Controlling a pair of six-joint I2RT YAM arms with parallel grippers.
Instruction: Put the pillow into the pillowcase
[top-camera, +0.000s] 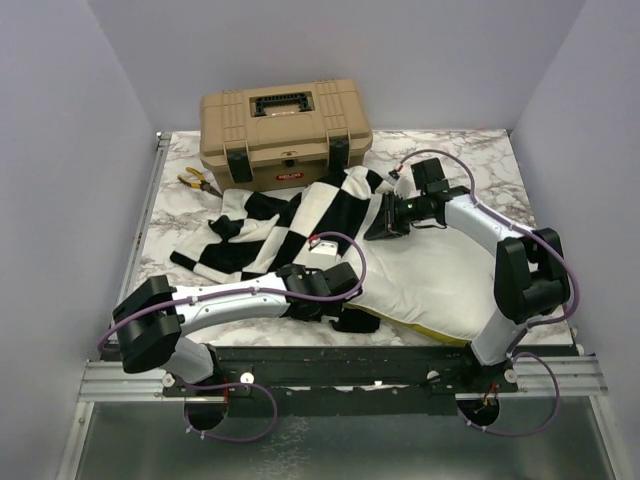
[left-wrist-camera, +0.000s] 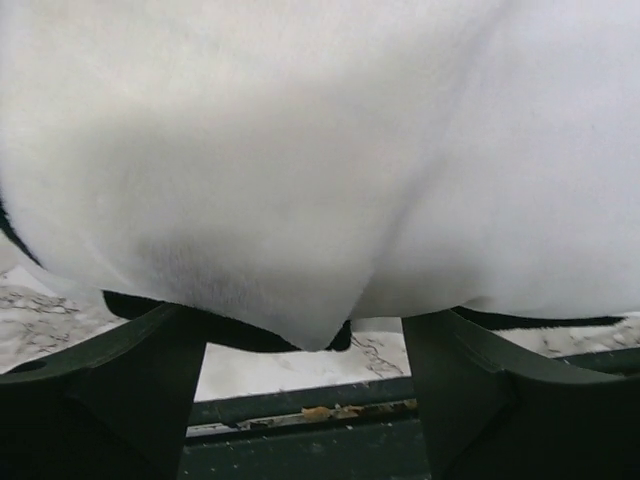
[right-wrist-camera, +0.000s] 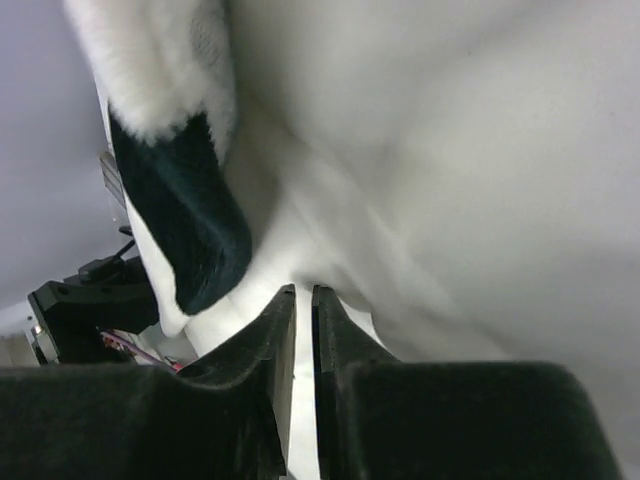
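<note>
The white pillow (top-camera: 445, 275) lies on the right half of the marble table, its yellow strip (top-camera: 440, 335) at the near edge. The black and cream checkered pillowcase (top-camera: 265, 225) is spread to its left, and its mouth overlaps the pillow's far left end. My right gripper (top-camera: 385, 220) sits at that overlap. In the right wrist view its jaws (right-wrist-camera: 304, 292) are almost together but opening. My left gripper (top-camera: 345, 300) is at the pillow's near left corner. Its fingers (left-wrist-camera: 110, 390) stand wide apart under bulging white fabric (left-wrist-camera: 320, 170).
A tan toolbox (top-camera: 285, 130) stands at the back of the table. Yellow-handled pliers (top-camera: 198, 180) lie to its left. Lilac walls close in both sides. A metal rail (top-camera: 340, 375) runs along the near table edge by the arm bases.
</note>
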